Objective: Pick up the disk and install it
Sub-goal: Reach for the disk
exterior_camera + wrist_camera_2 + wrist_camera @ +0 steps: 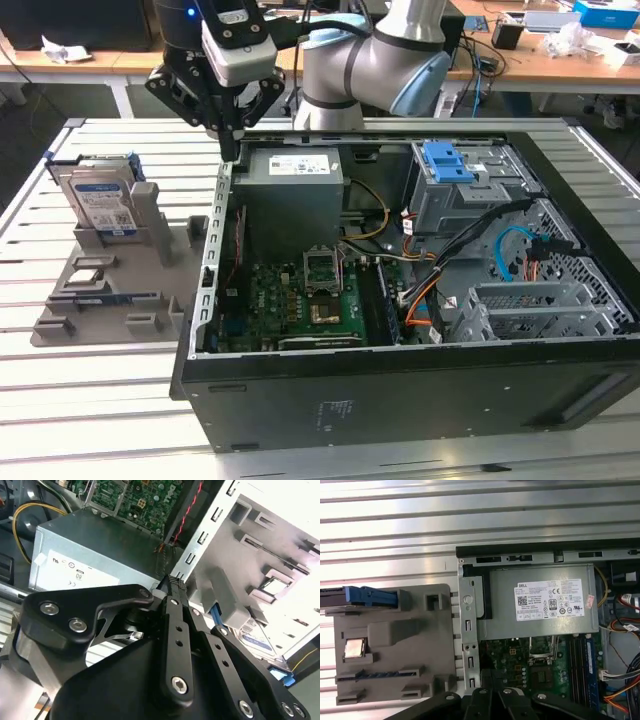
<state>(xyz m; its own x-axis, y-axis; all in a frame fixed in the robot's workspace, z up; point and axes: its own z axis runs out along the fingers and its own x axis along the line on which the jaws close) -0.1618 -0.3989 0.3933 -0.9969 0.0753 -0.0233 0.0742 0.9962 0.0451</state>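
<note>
The disk (pixel 100 195), silver with a white-and-blue label and blue side rails, stands on edge in a grey holder (pixel 110 290) at the exterior view's left, outside the open computer case (pixel 400 390). My gripper (pixel 232 148) hangs shut and empty over the case's rear left corner, beside the power supply (pixel 295 185) and to the right of the disk. In the second wrist view the black fingers (pixel 172 625) meet at their tips, with the disk (pixel 257 640) beyond them. In the first wrist view the disk's blue rail (pixel 367 596) is seen edge-on and the gripper (pixel 490 692) sits over the case wall.
Inside the case are a motherboard (pixel 300 300), loose cables (pixel 480 250) and a drive cage with a blue latch (pixel 450 160) at the far right. A small chip (pixel 354 649) lies on the grey holder. The case rests on a slatted metal table (pixel 90 400).
</note>
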